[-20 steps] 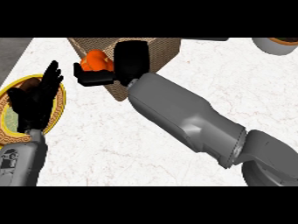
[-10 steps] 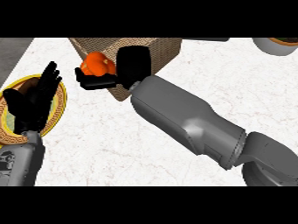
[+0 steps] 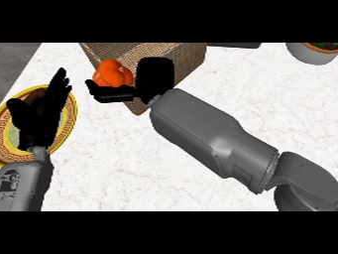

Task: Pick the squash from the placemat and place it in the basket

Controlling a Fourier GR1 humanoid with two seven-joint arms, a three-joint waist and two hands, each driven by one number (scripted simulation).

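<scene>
An orange squash [image 3: 113,73] sits in my right hand [image 3: 143,83], whose fingers and thumb curl round its lower side. The hand holds it above the left corner of the brown woven basket [image 3: 173,53] at the back middle of the counter. A round placemat with a yellow rim [image 3: 69,130] lies at the left edge, mostly hidden behind my left hand [image 3: 38,115]. That hand stands over the placemat, open, fingers pointing up, holding nothing.
A grey bowl [image 3: 312,51] with something orange inside stands at the back right corner. My right forearm [image 3: 215,136] crosses the white marble counter [image 3: 128,173] diagonally from the lower right. The counter's left edge borders a dark grey floor.
My right hand has carried the squash very slightly towards me, still over the basket's corner. The left hand has barely moved.
</scene>
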